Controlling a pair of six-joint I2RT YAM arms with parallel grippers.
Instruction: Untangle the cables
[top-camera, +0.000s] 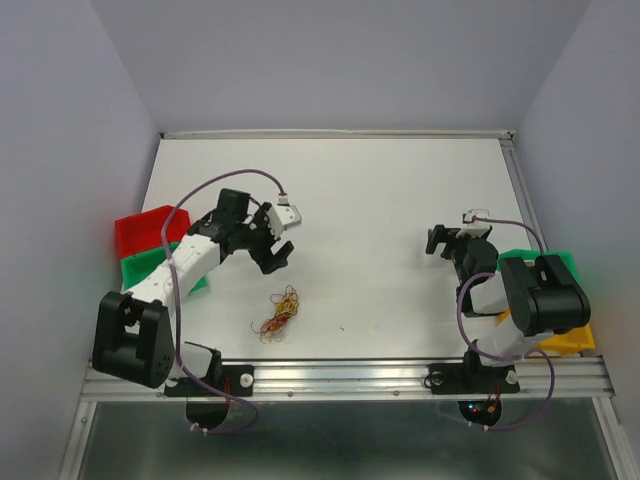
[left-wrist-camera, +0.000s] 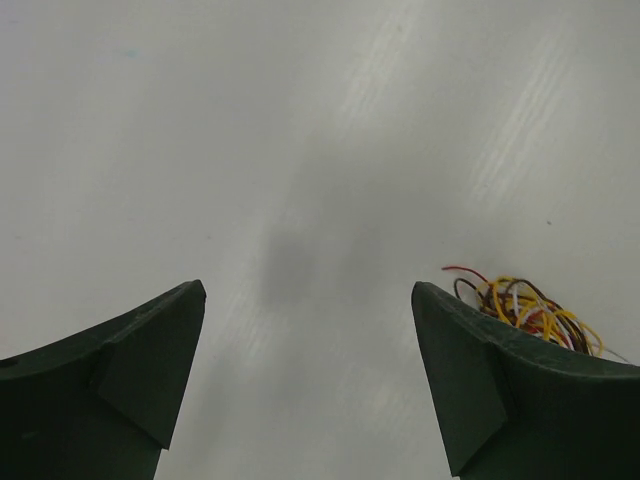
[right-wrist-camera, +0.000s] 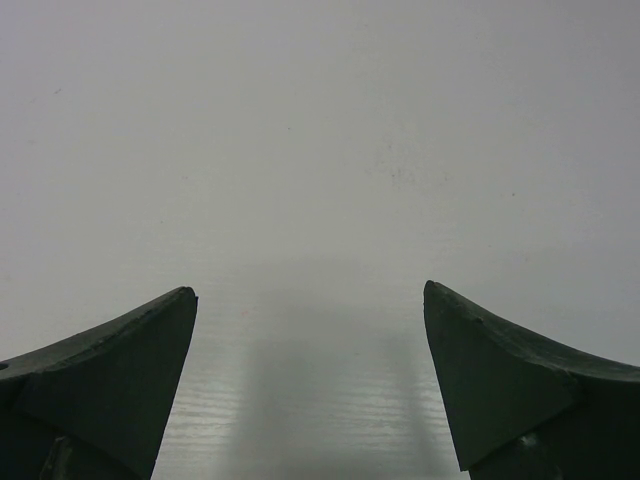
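Top external view, your cables (top-camera: 279, 315) lie bunched in one small tangle on the white table (top-camera: 400, 190), near your left gripper (top-camera: 277, 238), its jaws wide apart, right gripper (top-camera: 436, 241) equally spread, well away, strands seemingly interlaced, too fine to confirm.

The white table (top-camera: 380, 200) carries a small tangle of cables (top-camera: 280, 314), yellow, orange, red and dark brown, near its front edge, left of centre. A red bin (top-camera: 140, 232) and left green bin (top-camera: 150, 268) overlap its left edge; a right green bin (top-camera: 520, 257) and yellow bin (top-camera: 565, 342) sit at its right edge
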